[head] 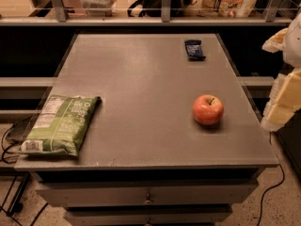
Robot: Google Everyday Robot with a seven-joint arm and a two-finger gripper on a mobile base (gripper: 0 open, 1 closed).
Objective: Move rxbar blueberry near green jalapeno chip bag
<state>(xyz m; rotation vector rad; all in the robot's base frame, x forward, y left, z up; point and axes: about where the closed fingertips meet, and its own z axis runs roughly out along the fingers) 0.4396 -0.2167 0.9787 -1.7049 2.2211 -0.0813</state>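
The rxbar blueberry [194, 49] lies at the far right of the desk [141, 79], well apart from the green jalapeno chip bag [60, 125] at its near left. The pincer [284, 102] hangs off the right edge; it is open

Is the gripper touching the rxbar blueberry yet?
Apart. The camera view shows the gripper past the right edge of the table, the rxbar blueberry lying alone near its back edge.

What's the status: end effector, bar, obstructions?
End effector off the right edge of the table. Rxbar blueberry at far right, green jalapeno chip bag near left. Apple right of the path between them.
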